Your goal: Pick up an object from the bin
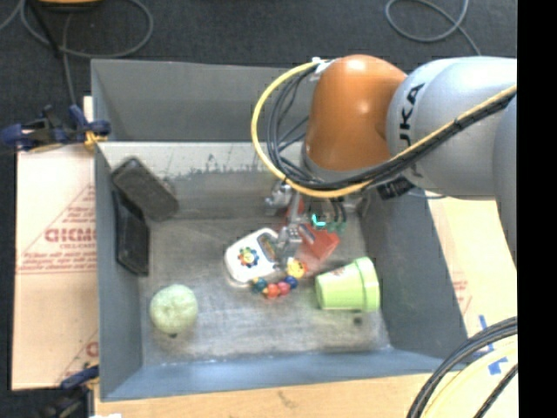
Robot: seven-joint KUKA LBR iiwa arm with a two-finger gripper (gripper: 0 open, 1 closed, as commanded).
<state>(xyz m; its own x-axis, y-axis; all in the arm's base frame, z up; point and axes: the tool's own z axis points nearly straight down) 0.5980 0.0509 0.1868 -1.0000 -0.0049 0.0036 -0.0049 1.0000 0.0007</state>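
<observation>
1. One grey bin [122,338] is seen.
2. One gripper [290,238] is set low at mid-bin, at the right end of one white toy with coloured dots [246,258]. Whether it is open cannot be told.
3. One green cup [348,286] is laid on its side, right.
4. Two black blocks are leaned far left: one [144,188], another [130,229].
5. One pale green ball [174,307] is found near left.
6. One red piece [322,244] is seen beside the gripper.

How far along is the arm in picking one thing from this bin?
Done: the gripper is down in the bin, at the right edge of the white flower-print toy, beside a red piece. In hand: no grasp can be confirmed. Left: lifting a thing out; the toy, green cup and green ball lie on the bin floor.
</observation>
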